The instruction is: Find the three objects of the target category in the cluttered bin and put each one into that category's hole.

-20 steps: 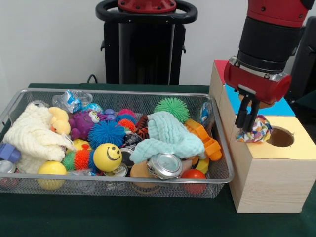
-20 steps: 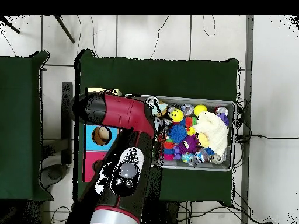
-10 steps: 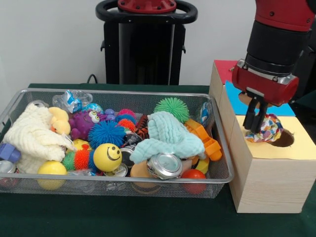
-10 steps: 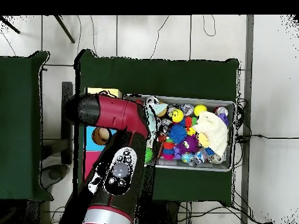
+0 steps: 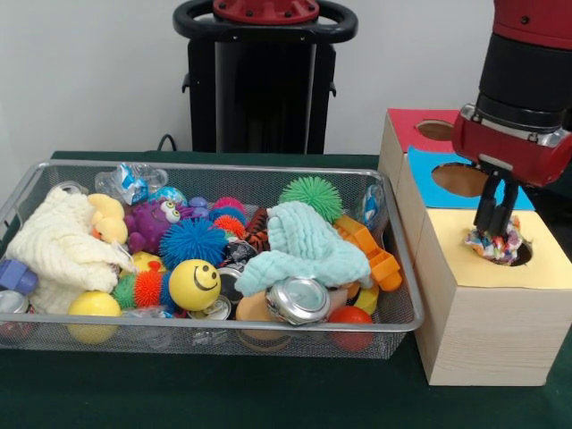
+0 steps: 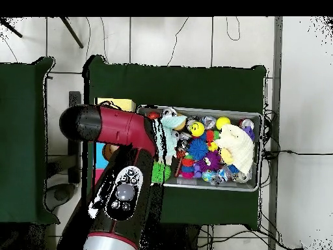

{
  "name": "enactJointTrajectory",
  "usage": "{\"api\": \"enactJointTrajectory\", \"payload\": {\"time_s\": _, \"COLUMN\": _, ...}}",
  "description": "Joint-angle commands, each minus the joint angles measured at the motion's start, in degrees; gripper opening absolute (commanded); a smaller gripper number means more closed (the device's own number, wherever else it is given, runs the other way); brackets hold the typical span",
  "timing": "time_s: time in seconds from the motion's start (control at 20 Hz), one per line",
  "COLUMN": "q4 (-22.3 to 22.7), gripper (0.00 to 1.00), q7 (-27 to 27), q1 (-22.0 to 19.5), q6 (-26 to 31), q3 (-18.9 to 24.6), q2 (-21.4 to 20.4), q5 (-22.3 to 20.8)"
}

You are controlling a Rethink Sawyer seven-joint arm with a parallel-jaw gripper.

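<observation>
Across the dark green table [image 5: 268,393] we see a wire mesh bin [image 5: 206,259] packed with toys, cloths and cans, and beside it a pale wooden sorting box [image 5: 483,304] with red, blue and yellow tops, a round hole in each. Over the yellow section's hole [image 5: 518,253] hangs the red and black arm's gripper [image 5: 494,223], jaws narrow and pinched on a multicoloured patchwork fabric ball [image 5: 494,243], which sits at the hole's mouth, partly inside.

Risks, as we judge them:
- The ball looks nearly as wide as the hole; released off-centre, it may catch on the rim and perch there.
- Soft fabric could snag on a finger and ride back up.
- We cannot confirm the drop from overhead; the arm hides the box there.
- Later picks: the mint green fuzzy cloth [image 5: 308,246] and cream knitted cloth [image 5: 58,241] cover other items in the bin.
</observation>
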Motion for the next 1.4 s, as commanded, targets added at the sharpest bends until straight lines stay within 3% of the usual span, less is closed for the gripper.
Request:
{"api": "enactJointTrajectory", "payload": {"time_s": 0.05, "q4": -0.6, "gripper": 0.0, "q7": 16.5, "q1": 0.9, "q6": 7.1, "q3": 3.7, "q2": 2.3, "q5": 3.7}}
{"api": "enactJointTrajectory", "payload": {"time_s": 0.55, "q4": -1.1, "gripper": 0.0, "q7": 16.2, "q1": 1.9, "q6": 7.0, "q3": 2.8, "q2": 3.3, "q5": 4.9}}
{"api": "enactJointTrajectory", "payload": {"time_s": 0.6, "q4": -1.0, "gripper": 1.0, "q7": 16.3, "q1": 2.2, "q6": 6.9, "q3": 2.4, "q2": 3.4, "q5": 5.0}}
{"api": "enactJointTrajectory", "payload": {"time_s": 0.9, "q4": -2.2, "gripper": 1.0, "q7": 17.5, "q1": 2.9, "q6": 7.4, "q3": 0.1, "q2": 4.3, "q5": 4.4}}
{"api": "enactJointTrajectory", "payload": {"time_s": 1.4, "q4": -0.5, "gripper": 1.0, "q7": 15.9, "q1": 2.7, "q6": 6.7, "q3": -0.2, "q2": 3.2, "q5": 4.7}}
